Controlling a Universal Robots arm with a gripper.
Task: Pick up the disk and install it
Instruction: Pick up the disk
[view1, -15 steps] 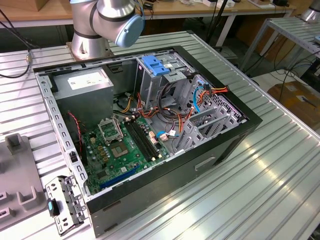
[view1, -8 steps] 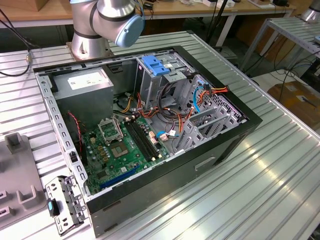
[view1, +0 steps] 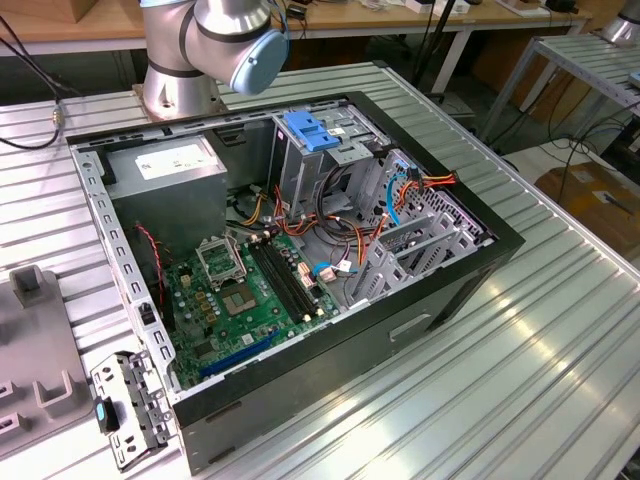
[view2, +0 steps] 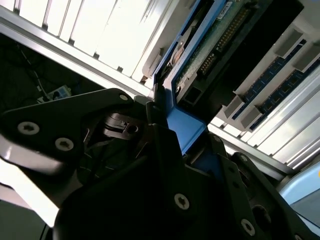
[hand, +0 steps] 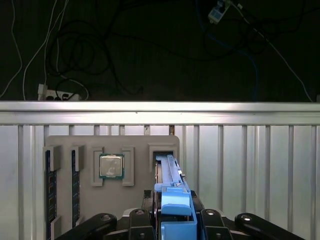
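Observation:
In both wrist views the disk (hand: 172, 179) stands on edge, its blue side rail towards the camera. The far end reaches into a slot of the grey holder tray (hand: 137, 145). My gripper (hand: 177, 220) is shut on the disk's near end, a black finger pressed on each side of the blue rail. The second wrist view shows the disk's green circuit board (view2: 210, 45) and the blue rail (view2: 186, 125) running down between my gripper's (view2: 175, 150) fingers. In the exterior view the open computer case (view1: 440, 290) lies on the table, with a metal drive cage (view1: 325, 160) under a blue latch (view1: 308, 131).
The holder tray also carries a processor chip (hand: 111, 165) and memory sticks (hand: 48, 185). Inside the case are the motherboard (view1: 250, 290), a grey power-supply box (view1: 165, 165) and loose cables (view1: 340, 235). A metal bracket (view1: 130, 405) lies beside the case. The arm's base (view1: 185, 70) stands behind it.

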